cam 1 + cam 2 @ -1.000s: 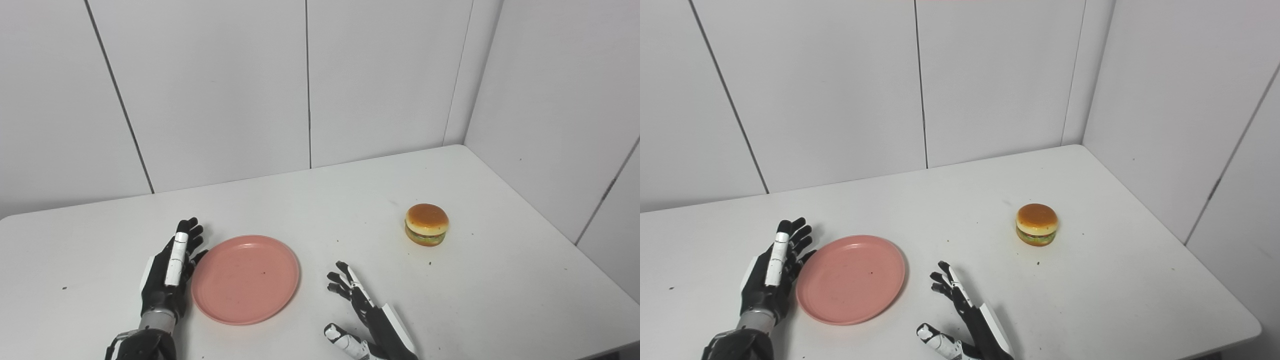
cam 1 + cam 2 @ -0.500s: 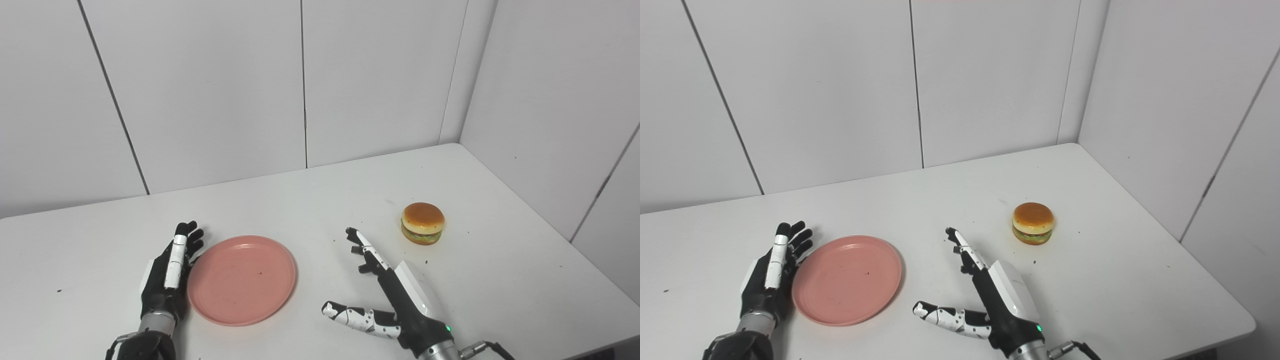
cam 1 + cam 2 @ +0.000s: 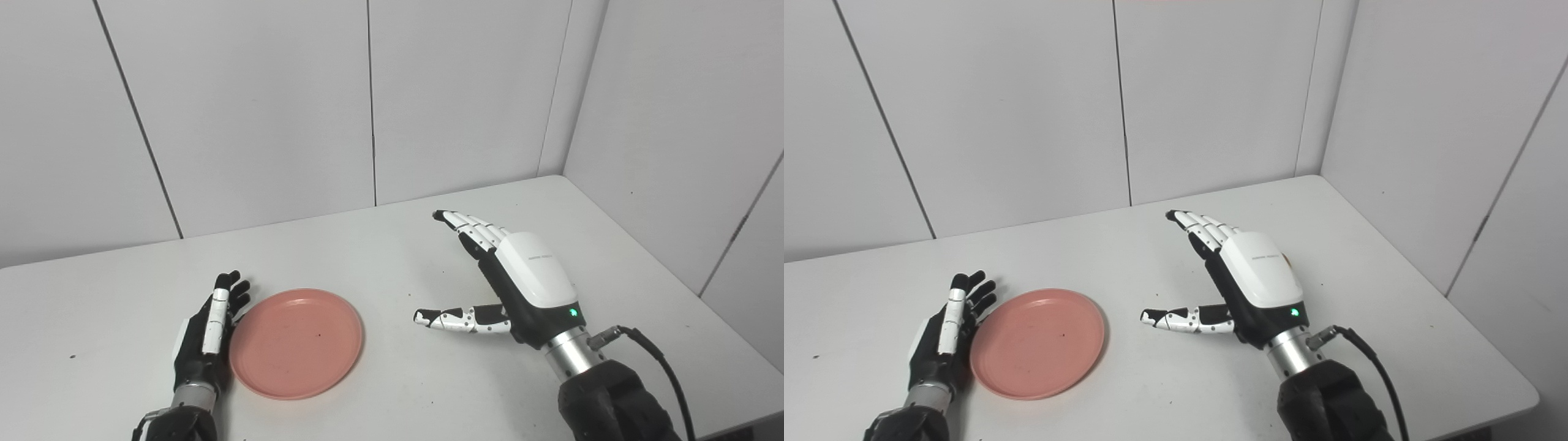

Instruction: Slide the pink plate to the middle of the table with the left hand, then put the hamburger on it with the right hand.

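Beside our left hand (image 3: 205, 334), which lies flat with fingers spread against its left rim, the pink plate (image 3: 297, 343) rests on the white table (image 3: 380, 257). Our right hand (image 3: 520, 282), empty and fingers apart, has risen from the near edge and now hides the hamburger (image 3: 1285, 260) almost entirely.

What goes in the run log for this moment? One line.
left hand: open, beside plate | right hand: open, raised, hiding burger | plate: empty

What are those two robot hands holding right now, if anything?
Nothing. The left hand lies open against the pink plate rim, and the right hand hovers open, hiding the hamburger.
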{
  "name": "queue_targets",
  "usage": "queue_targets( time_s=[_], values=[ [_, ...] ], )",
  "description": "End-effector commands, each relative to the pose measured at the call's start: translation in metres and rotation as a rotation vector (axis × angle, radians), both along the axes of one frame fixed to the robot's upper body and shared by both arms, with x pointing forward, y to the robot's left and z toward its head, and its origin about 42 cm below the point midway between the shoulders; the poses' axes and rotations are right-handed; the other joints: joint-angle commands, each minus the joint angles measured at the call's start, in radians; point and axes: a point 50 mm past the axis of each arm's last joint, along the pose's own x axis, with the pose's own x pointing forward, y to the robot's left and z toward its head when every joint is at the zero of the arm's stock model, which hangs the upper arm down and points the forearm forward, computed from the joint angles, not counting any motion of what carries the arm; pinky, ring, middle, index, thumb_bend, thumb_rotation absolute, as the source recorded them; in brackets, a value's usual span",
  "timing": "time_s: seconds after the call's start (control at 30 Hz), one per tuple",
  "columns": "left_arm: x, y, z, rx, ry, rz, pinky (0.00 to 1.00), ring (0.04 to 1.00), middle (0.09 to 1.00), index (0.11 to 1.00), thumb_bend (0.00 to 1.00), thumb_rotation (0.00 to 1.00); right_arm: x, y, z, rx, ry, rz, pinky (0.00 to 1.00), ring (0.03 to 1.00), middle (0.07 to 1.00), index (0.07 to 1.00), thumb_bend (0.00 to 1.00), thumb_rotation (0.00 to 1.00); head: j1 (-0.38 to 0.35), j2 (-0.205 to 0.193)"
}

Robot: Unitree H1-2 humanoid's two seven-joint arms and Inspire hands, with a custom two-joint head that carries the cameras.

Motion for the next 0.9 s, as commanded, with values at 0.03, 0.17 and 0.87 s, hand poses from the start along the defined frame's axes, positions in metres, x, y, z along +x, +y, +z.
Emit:
queue_targets(
  time_s=[0.03, 0.17, 0.87],
  values=[
    [0.011, -0.006, 0.021, -0.011, -0.072, -0.025, 0.84, 0.909, 0.873, 0.849, 0.83, 0.86, 0.012, -0.011, 0.018, -0.060, -0.067, -0.021, 0.85, 0.864, 0.861, 0.856, 0.85, 0.70, 0.000, 0.000],
    [0.011, -0.007, 0.023, -0.010, -0.077, -0.027, 0.84, 0.903, 0.874, 0.854, 0.82, 0.85, 0.029, -0.027, 0.021, -0.128, -0.041, -0.062, 0.88, 0.874, 0.854, 0.828, 0.87, 0.73, 0.000, -0.001],
    [0.014, -0.011, 0.027, -0.007, -0.077, -0.042, 0.89, 0.891, 0.865, 0.854, 0.82, 0.85, 0.088, -0.089, -0.010, -0.294, 0.082, -0.240, 0.71, 0.766, 0.766, 0.746, 0.91, 0.72, 0.011, -0.008]
  ],
)
